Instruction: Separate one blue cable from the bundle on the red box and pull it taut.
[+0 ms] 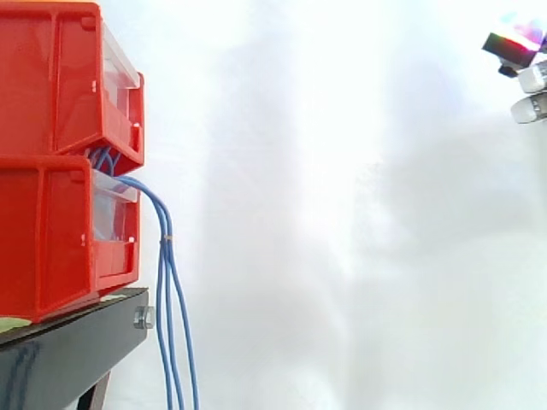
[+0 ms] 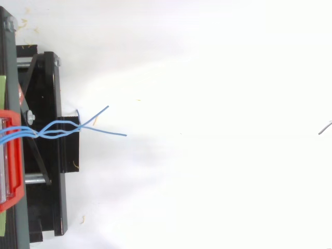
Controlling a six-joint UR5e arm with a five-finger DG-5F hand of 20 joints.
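A white curtain (image 1: pixel 342 213) is filling the background. At the left of the side view two red bins are sitting stacked, the upper bin (image 1: pixel 51 77) resting on the lower bin (image 1: pixel 43 239), each with a clear front panel. Both are standing on a black stand (image 1: pixel 68 350), which in the top view is running along the left edge with the lower bin's red lip (image 2: pixel 13 155) showing beside it.

The blue cables (image 1: pixel 164 282) are coming out of the gap under the upper bin, arching over the lower bin's front lip and hanging down in front of the stand, running out past the bottom of the side view. They are hanging slack and close together, none pulled clear of the others. In the top view they are crossing over the stand, and two loose ends are splaying apart beyond it.

The hand (image 1: pixel 517 41) is peeking in at the top right corner of the side view, glowing, high up and well apart from the cables, touching nothing. Whether its grasp is wide or narrow cannot be told.

A small tie (image 1: pixel 167 239) is binding the cables just below the bin's lip. A bolt (image 1: pixel 144 318) is sticking out of the stand's edge, just beside the cables.
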